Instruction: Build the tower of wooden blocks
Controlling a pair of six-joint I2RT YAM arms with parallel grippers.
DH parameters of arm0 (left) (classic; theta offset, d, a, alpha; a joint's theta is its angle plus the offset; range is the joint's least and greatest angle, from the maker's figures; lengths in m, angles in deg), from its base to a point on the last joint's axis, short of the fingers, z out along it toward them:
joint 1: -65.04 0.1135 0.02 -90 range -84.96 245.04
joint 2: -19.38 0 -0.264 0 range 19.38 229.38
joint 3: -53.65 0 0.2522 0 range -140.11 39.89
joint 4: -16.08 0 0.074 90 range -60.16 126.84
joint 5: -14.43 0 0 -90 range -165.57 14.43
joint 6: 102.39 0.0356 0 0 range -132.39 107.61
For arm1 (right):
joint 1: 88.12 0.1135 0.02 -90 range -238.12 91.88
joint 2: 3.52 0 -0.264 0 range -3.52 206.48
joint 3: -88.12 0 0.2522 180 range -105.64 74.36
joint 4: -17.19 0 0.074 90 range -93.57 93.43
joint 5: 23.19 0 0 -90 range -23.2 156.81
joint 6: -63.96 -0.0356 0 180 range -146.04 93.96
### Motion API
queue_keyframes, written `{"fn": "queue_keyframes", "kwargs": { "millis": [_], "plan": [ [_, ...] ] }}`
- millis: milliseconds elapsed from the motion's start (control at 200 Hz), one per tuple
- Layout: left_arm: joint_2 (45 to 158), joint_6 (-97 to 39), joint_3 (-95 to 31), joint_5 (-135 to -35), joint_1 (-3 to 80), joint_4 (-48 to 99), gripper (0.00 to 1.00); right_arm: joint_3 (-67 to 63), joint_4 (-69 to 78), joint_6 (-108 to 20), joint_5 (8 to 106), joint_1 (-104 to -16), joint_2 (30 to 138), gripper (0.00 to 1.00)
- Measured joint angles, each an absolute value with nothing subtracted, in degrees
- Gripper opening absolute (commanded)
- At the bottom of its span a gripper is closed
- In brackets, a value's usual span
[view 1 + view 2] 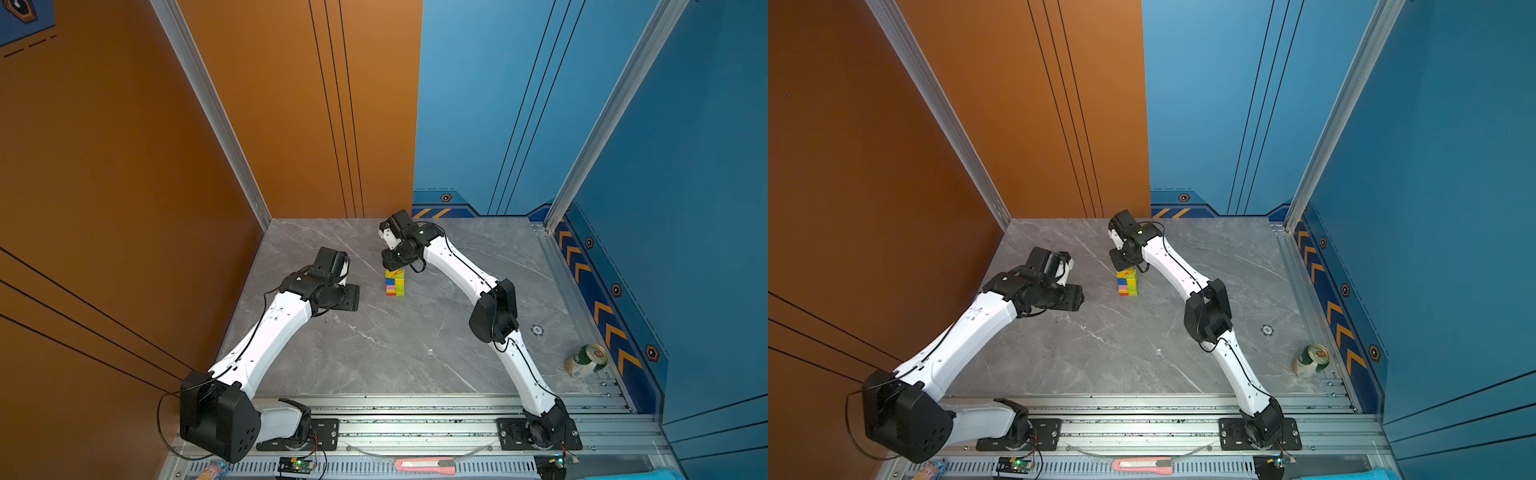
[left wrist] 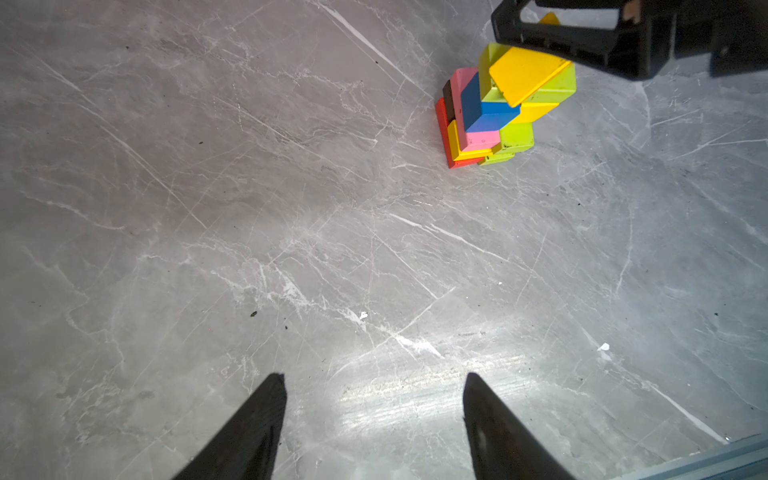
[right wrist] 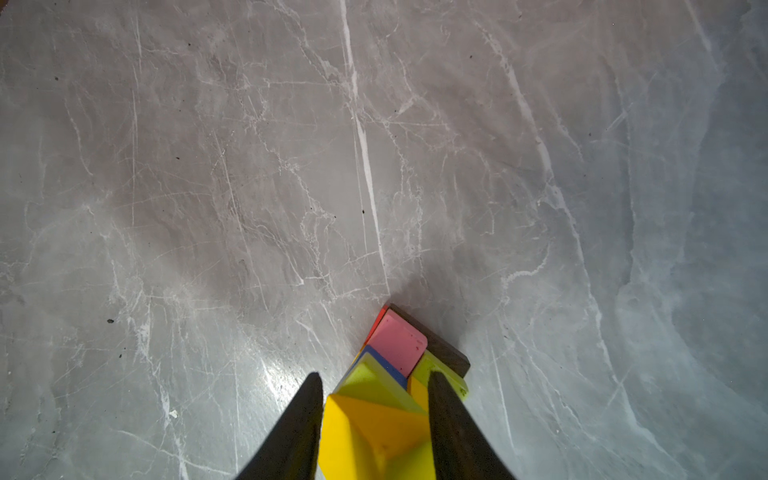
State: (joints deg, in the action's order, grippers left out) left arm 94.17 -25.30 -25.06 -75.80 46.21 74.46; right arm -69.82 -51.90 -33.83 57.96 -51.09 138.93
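In both top views the tower (image 1: 395, 283) (image 1: 1128, 283) stands on the grey marble table (image 1: 415, 357), a bit below frame centre. Red is at its base, pink and blue are on its left side, lime is on its right, and the yellow prism (image 1: 395, 273) is on top. The right gripper (image 1: 392, 262) is directly over the prism, arm coming in from lower right; its jaws are hidden under the wrist here. The left gripper (image 1: 348, 297) hangs left of the tower, apart from it. A green-and-white can (image 1: 586, 360) sits at the table's right edge, with a small blue disc (image 1: 537, 330) up-left of it, both well apart from the tower. Left wrist view: the left gripper's two dark fingers (image 2: 257, 424) come in from the bottom edge, spread, with bare table between them, so it is released and holding nothing. The tower (image 2: 494, 120) is in the upper right of the frame: red bar (image 2: 442, 133) lowest, then brown bar (image 2: 448, 93), pink block (image 2: 478, 139), blue cube (image 2: 484, 110) and lime blocks (image 2: 515, 139). The yellow prism (image 2: 525, 75) is topmost, under the right gripper's black frame in the top right corner. Right wrist view, bottom centre: the right gripper's fingers (image 3: 453, 424) press both sides of the yellow prism (image 3: 374, 432), clenched on it. The prism is at the stack's top; can't tell if it fully rests on the lime block under it. The pink block (image 3: 397, 343) and brown bar (image 3: 440, 345) show just above it in frame.
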Motion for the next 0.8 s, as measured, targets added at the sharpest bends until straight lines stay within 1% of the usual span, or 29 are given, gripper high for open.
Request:
{"fn": "queue_keyframes", "kwargs": {
  "millis": [801],
  "plan": [
    [94.17,-25.3,-25.06,-75.8,47.3,74.46,0.68,-69.82,-51.83,-35.95,53.46,-51.72,138.91,0.45]
  ]
}}
